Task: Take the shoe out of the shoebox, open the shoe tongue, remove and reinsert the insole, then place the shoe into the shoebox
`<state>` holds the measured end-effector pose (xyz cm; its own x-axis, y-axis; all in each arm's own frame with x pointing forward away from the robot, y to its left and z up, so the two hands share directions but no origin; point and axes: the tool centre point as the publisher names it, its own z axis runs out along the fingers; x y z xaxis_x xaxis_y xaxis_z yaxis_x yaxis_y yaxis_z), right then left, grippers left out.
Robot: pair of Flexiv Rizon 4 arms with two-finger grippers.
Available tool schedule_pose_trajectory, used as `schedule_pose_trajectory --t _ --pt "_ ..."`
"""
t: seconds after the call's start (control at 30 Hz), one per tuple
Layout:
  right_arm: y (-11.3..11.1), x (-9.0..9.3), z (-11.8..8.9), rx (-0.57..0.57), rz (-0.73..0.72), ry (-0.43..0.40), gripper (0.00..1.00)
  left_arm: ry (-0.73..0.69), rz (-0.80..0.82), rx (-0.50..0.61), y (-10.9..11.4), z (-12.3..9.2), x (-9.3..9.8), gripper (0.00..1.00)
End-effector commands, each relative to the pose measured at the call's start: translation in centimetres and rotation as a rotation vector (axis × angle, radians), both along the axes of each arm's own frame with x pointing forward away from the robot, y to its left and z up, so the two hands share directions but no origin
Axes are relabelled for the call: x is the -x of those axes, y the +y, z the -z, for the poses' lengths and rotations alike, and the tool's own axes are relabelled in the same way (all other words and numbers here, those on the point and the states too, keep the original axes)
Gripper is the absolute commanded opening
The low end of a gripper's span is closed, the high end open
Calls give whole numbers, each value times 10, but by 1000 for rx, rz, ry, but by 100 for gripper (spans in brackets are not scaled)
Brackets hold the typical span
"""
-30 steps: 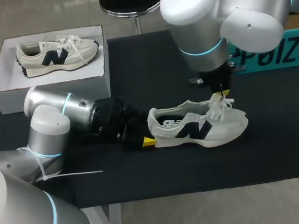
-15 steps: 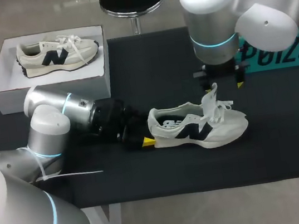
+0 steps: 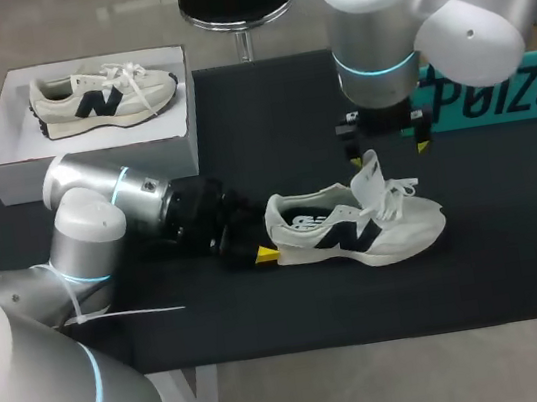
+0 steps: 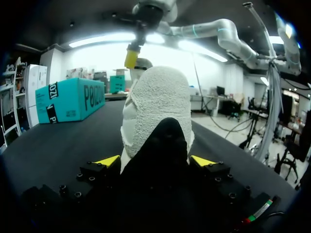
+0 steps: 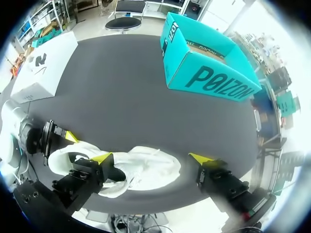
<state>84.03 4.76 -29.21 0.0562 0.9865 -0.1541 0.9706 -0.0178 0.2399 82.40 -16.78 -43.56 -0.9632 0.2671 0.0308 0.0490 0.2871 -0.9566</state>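
A white shoe with a dark logo (image 3: 353, 227) lies on its sole on the black table, toe to the right. Its tongue (image 3: 370, 174) stands pulled up. My left gripper (image 3: 261, 250) comes in low from the left and is shut on the shoe's heel (image 4: 158, 111), one yellow tip on each side. Just above the tongue and laces hangs my right gripper (image 3: 387, 148), open and holding nothing. From its own wrist view the right gripper (image 5: 151, 158) has the shoe (image 5: 141, 170) under its fingers. The white shoebox (image 3: 0, 160) stands at the back left.
A second white shoe (image 3: 101, 95) lies inside the shoebox. A teal cardboard box (image 3: 505, 90) stands at the back right, close behind my right arm. The black tabletop (image 3: 268, 130) between the two boxes is bare.
My right gripper has let go of the tongue, opened wide and shifted a little sideways above the shoe. The tongue now stands up. The left arm has not moved.
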Motion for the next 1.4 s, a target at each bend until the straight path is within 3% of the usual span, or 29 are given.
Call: schedule_pose_trajectory --t 0.03,0.23,0.63,0.7,0.77,0.8,0.87,0.97,1.4 --pt "9 -2 4 5 8 19 100 -1 -1 -1 0 2 1 0" --pt "17 11 5 -5 19 34 100 -1 -1 -1 0 2 1 0" --pt "30 20 0 7 8 69 100 -1 -1 -1 0 2 1 0" --pt "29 22 0 7 9 74 49 -1 -1 -1 0 2 1 0" --pt "29 24 1 7 10 77 26 -1 -1 -1 0 2 1 0" --pt "28 24 1 7 10 78 19 -1 -1 -1 0 2 1 0" --pt "28 24 1 4 11 78 16 -1 -1 -1 0 2 1 0" --pt "28 24 1 4 11 79 0 -1 -1 -1 0 2 1 0" --pt "15 29 -1 -10 46 69 0 -1 -1 -1 0 2 1 0"
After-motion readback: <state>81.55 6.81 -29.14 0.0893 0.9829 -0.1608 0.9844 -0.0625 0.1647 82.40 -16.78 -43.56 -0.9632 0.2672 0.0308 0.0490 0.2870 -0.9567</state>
